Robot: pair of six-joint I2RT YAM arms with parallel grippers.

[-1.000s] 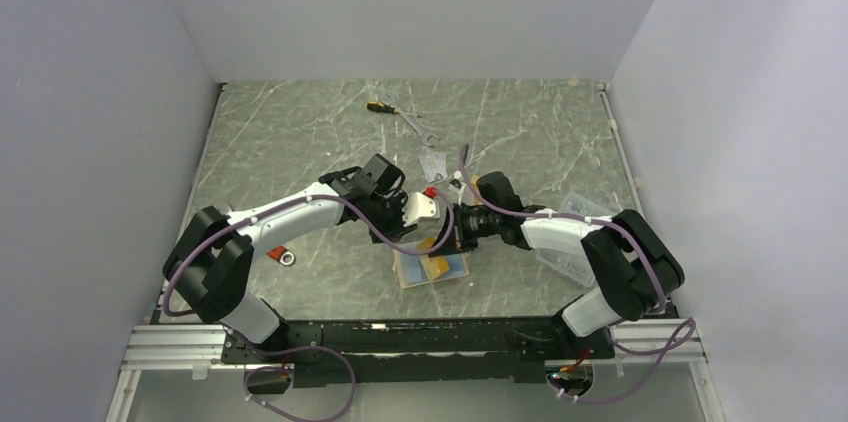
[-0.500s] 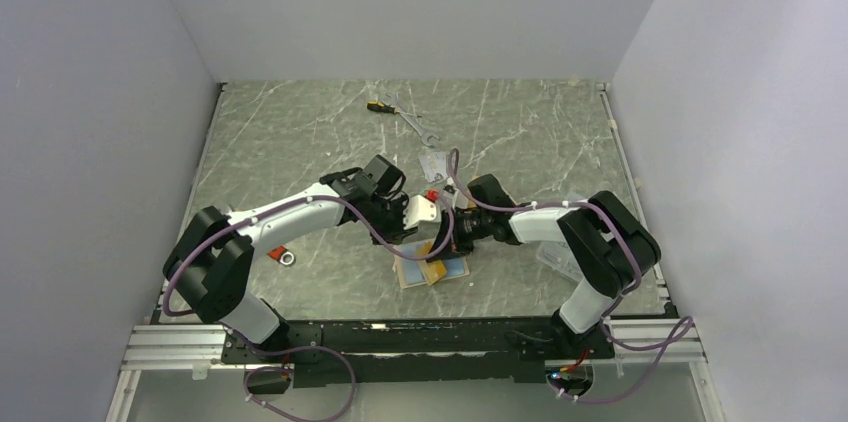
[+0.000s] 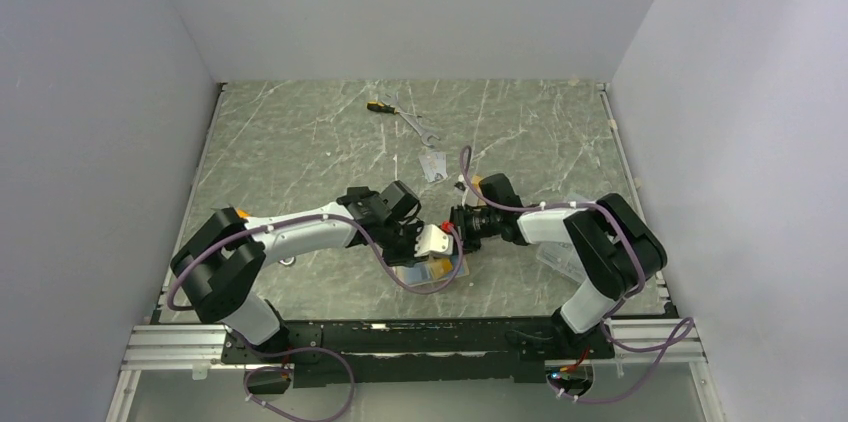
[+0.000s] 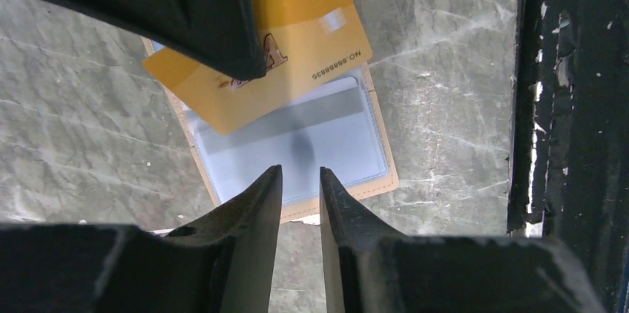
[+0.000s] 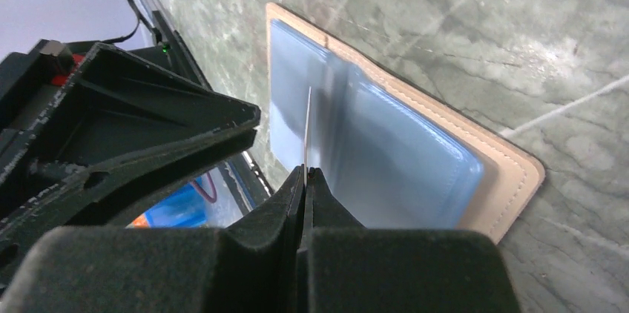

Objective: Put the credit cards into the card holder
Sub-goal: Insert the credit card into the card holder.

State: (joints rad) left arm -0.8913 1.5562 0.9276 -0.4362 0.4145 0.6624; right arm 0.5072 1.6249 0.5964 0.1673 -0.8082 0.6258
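Seemingly — right gripper (image 5: 304,173) tight on card (image 4: 311,42)

I'm inside a robot test cell here, a lab rig by the look of it. Plain pale-grey panel walls (image 3: 90,92) box in three sides. A green-grey marbled tabletop (image 3: 290,132) lies under me, and a scuffed black rail (image 3: 170,347) runs along the near edge. Loose purple cables (image 3: 463,164) loop about. There's a silver open-ended spanner (image 3: 420,128) lying at the back.

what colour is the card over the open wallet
Orange; the card shows best in the left wrist view.
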